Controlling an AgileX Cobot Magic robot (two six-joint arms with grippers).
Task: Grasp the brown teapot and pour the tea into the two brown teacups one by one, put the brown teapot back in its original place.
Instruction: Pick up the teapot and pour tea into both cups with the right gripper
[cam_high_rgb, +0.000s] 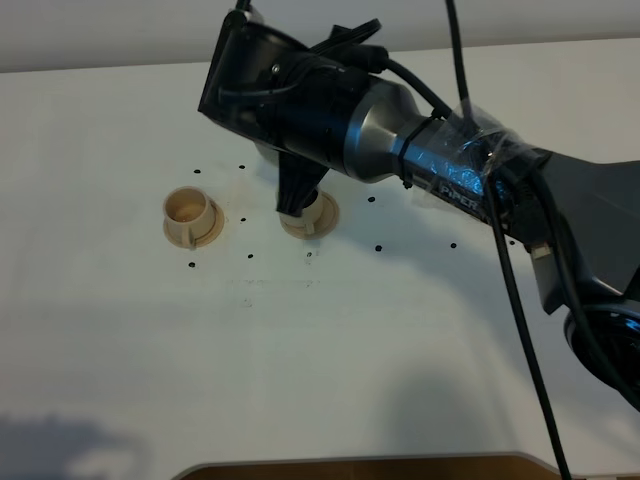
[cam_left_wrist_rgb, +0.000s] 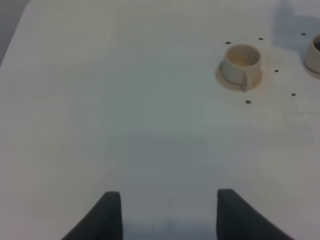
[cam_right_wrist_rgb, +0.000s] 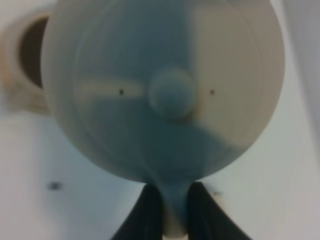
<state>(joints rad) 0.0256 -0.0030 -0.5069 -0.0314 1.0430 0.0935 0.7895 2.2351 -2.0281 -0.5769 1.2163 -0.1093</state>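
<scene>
Your right end effector (cam_right_wrist_rgb: 174, 197) is pinching the brown teapot (cam_right_wrist_rgb: 165, 90) by its handle, pot sticking straight out ahead, one teacup (cam_right_wrist_rgb: 22, 60) just beside it.

White table (cam_high_rgb: 120, 330), small black dots (cam_high_rgb: 378, 247)

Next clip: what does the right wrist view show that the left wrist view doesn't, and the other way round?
Only the right wrist view: the brown teapot, lid knob facing the camera, its handle pinched between the shut jaws of the right gripper. Only the left wrist view: the left gripper, jaws open and empty. Both: the white table and tan cups. The left wrist view has one teacup whole on its saucer; the right wrist view catches part of a teacup behind the teapot. Whether it is the same cup I cannot tell.
</scene>
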